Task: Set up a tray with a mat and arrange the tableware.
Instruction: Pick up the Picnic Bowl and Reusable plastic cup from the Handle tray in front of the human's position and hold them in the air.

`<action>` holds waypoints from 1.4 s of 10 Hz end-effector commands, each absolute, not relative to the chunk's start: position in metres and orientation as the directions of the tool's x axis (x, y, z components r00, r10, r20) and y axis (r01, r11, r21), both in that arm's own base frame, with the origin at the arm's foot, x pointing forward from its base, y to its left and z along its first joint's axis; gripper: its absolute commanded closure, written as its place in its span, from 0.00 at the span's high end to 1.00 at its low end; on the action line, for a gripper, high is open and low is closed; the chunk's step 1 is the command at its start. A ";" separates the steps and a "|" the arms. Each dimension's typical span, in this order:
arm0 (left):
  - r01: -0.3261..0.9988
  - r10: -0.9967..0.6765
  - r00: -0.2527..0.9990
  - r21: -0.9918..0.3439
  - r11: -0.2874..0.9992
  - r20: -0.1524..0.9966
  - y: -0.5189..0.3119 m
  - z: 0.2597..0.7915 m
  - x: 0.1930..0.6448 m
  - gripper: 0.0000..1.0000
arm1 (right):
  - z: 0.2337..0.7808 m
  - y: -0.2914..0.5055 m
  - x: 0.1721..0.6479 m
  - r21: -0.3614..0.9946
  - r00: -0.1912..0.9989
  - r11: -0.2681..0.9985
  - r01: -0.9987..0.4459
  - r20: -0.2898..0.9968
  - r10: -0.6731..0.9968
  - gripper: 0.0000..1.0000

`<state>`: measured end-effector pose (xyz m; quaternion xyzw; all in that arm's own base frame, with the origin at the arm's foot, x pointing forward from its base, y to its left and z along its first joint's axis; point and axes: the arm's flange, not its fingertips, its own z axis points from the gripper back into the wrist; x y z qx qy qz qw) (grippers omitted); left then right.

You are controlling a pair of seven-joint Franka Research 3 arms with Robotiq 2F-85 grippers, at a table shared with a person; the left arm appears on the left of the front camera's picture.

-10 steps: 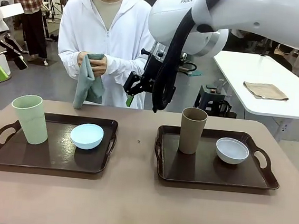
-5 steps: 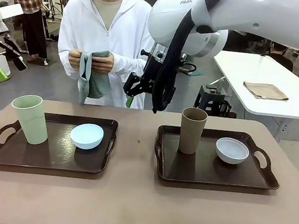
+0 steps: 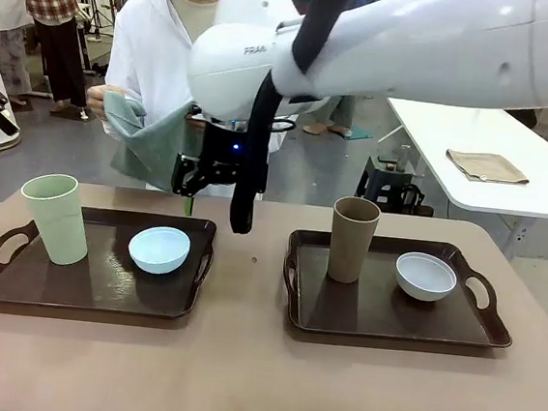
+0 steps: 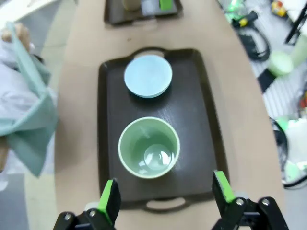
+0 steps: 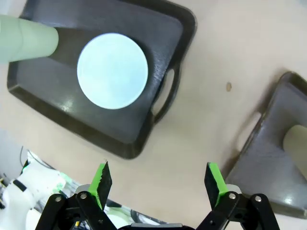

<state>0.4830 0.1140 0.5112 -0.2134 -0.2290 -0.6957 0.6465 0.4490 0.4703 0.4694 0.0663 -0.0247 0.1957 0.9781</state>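
- The left pincer (image 4: 166,191) hangs above the outer handle end of the left tray (image 3: 101,291), fingers spread wide with nothing between them.
- On that dark tray, the pale green cup (image 3: 55,218) stands upright at the left end, just ahead of the pincer's tips.
- The light blue bowl (image 3: 159,249) sits on the same tray toward its right end, apart from the cup.
- Behind the far edge of the surface (image 3: 238,377), a person in white holds a grey-green mat (image 3: 149,145) up in both hands (image 3: 99,101). It hangs loose, clear of the trays.
- The right arm reaches across the middle. The right pincer (image 5: 157,179) hovers over the bare surface between the two trays, near the left tray's inner handle, spread wide and empty.
- The right tray (image 3: 380,318) lies well apart from the left one.
- The brown cup (image 3: 352,237) stands upright at its left end.
- The white bowl (image 3: 425,276) sits to the cup's right, not touching it.
- Far back on the right, a folded tan cloth (image 3: 487,166) lies on a white table.
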 end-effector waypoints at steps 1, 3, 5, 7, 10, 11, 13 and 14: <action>0.997 -0.751 -0.072 0.055 -0.048 0.656 0.113 0.488 0.489 1.00 | 0.464 0.491 0.468 0.090 0.933 0.929 -0.359 0.052 0.355 1.00; 0.999 -0.709 -0.026 -0.004 -0.040 0.705 0.122 0.459 0.493 1.00 | 0.445 0.509 0.474 0.077 0.931 0.928 -0.365 0.017 0.365 1.00; 1.000 -0.664 0.001 -0.020 -0.021 0.747 0.143 0.439 0.497 1.00 | 0.429 0.523 0.478 0.056 0.927 0.926 -0.373 -0.018 0.375 1.00; 0.999 -0.612 -0.014 -0.018 -0.047 0.791 0.159 0.430 0.494 1.00 | 0.425 0.523 0.480 0.059 0.928 0.927 -0.372 -0.020 0.373 1.00; 0.997 -0.557 -0.028 -0.015 -0.073 0.830 0.161 0.412 0.490 1.00 | 0.426 0.517 0.479 0.111 0.897 0.895 -0.433 -0.043 0.439 1.00; 0.998 -0.611 0.003 -0.043 -0.051 0.792 0.161 0.414 0.486 1.00 | 0.422 0.518 0.480 0.092 0.922 0.919 -0.383 -0.019 0.386 1.00; 0.998 -0.611 0.003 -0.043 -0.051 0.792 0.161 0.414 0.486 1.00 | 0.422 0.518 0.480 0.092 0.922 0.919 -0.383 -0.019 0.386 1.00; 0.997 -0.595 -0.002 -0.044 -0.062 0.803 0.161 0.409 0.485 1.00 | 0.424 0.518 0.481 0.094 0.917 0.914 -0.395 -0.021 0.399 1.00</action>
